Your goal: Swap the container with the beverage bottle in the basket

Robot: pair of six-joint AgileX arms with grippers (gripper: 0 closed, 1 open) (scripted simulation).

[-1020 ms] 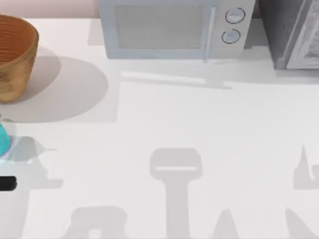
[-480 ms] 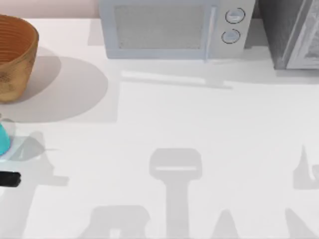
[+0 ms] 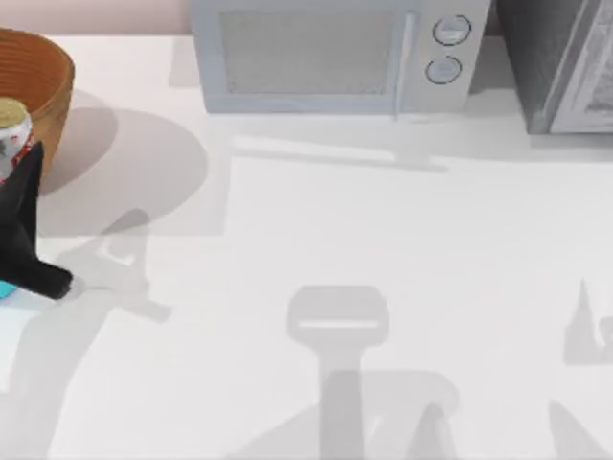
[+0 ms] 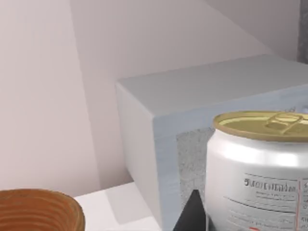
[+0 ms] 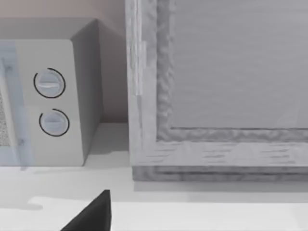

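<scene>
Far left of the bench, top view: the left claw is now rising over the left edge, carrying a can with a gold lid and red-and-white label. One second ago only a black stub of the arm was showing low at that edge; half a second ago it was barely further in. The can is now hanging in the air clear of the basket, above its rim. In the left wrist view the can is sitting close in front of the camera with a dark finger beside it, so I am reading the claw as clamped on the can.

A teal object, likely the bottle, is peeking out at the left edge below the arm; more was showing a second ago.

Judgement: the can is being carried over toward the basket; it is not yet in.

Centre-back: the microwave is sitting unchanged.

Right: the right claw is out of the top view, facing the grey cabinet; finger state, cannot tell.
</scene>
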